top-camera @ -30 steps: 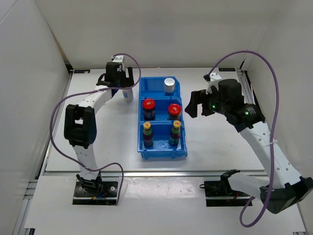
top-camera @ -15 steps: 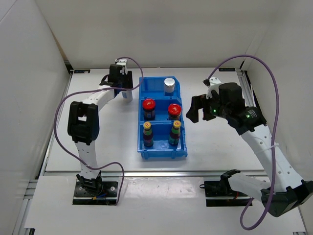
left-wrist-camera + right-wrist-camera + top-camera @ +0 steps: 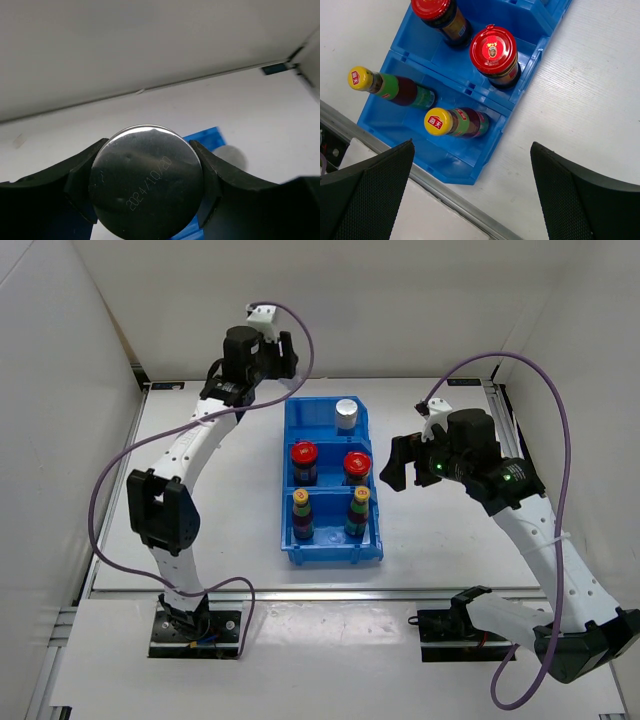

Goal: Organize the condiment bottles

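Binned: five of six in blue bin (image 3: 330, 552), with red-lidded jars (image 3: 304, 458) middle, yellow-capped bottles (image 3: 301, 512) front, one silver-topped cylinder (image 3: 346, 412) back | left tool (image 3: 283, 350) clamps the last cylinder (image 3: 146, 182) aloft behind bin | right tool (image 3: 393, 462) gapes empty beside it | to do: seat that cylinder at the back.

Left arm stretched to upper centre-left of the top view; left gripper (image 3: 283, 352) clamped on silver-topped bottle (image 3: 147, 180). Right arm bent; right gripper (image 3: 393, 462) at mid-right, jaws spread wide.
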Robot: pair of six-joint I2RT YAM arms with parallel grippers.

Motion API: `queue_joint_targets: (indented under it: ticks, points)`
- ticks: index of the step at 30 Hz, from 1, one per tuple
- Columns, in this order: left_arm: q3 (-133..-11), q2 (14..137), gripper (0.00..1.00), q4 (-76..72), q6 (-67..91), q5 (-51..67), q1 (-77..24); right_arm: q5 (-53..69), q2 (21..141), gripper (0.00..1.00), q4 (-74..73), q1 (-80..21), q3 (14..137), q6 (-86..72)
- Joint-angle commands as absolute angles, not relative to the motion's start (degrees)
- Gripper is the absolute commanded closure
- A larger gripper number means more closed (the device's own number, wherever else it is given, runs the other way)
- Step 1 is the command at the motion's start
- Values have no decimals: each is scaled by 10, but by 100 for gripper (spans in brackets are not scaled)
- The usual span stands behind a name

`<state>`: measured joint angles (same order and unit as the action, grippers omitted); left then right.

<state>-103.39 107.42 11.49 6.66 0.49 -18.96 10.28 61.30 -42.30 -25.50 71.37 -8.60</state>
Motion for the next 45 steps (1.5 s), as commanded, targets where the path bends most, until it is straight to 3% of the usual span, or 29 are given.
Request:
queue_joint_targets:
  ticks: [1,17,19,21,23,25,30,37,45]
  points:
    - [-1058,1045,57,76,72,56,-219,110,612,0,-424,-252,724,-85]
    - [-969,1131,55,38,50,-22,-269,76,564,0,-468,-252,708,-75]
    - [-964,1143,51,38,45,-29,-269,76,564,0,-468,-252,708,-81]
    - [-964,1149,39,38,45,-34,-269,76,559,0,-468,-252,708,-81]
    - [-964,1149,24,44,45,-34,-269,54,559,0,-468,-252,708,-87]
    - [-964,1149,1,44,45,-46,-269,28,559,0,-475,-252,708,-87]
    - [-971,1122,1,50,34,-70,-269,-10,559,0,-480,-252,703,-105]
    - [-924,943,1,62,28,-129,-269,-67,577,0,-498,-252,720,-123]
    - [-653,614,1,54,-25,-193,-269,-69,549,0,-450,-252,687,-140]
